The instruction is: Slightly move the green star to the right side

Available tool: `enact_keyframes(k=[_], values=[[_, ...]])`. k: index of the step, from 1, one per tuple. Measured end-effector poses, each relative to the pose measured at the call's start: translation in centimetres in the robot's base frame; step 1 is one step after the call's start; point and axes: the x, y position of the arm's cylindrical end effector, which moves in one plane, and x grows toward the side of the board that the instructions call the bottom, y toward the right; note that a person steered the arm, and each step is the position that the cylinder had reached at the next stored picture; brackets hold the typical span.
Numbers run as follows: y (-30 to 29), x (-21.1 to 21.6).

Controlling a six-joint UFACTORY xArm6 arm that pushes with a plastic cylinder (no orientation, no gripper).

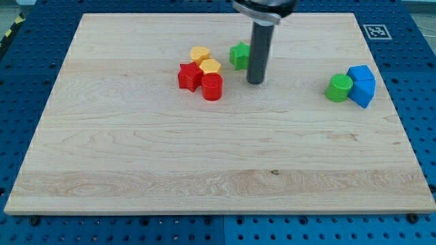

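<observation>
The green star (239,55) lies near the top middle of the wooden board (218,170). My tip (255,82) rests on the board just to the right of and slightly below the star; the dark rod rises beside the star and hides its right edge. I cannot tell whether the rod touches the star.
A yellow block (199,54), a yellow hexagon (210,67), a red star (189,75) and a red cylinder (212,87) cluster left of the green star. A green cylinder (338,88) and two blue blocks (362,85) sit at the right.
</observation>
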Motion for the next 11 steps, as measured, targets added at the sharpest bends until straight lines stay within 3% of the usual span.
enact_keyframes(k=[4, 11], values=[[-4.8, -4.1], [-3.4, -4.3]])
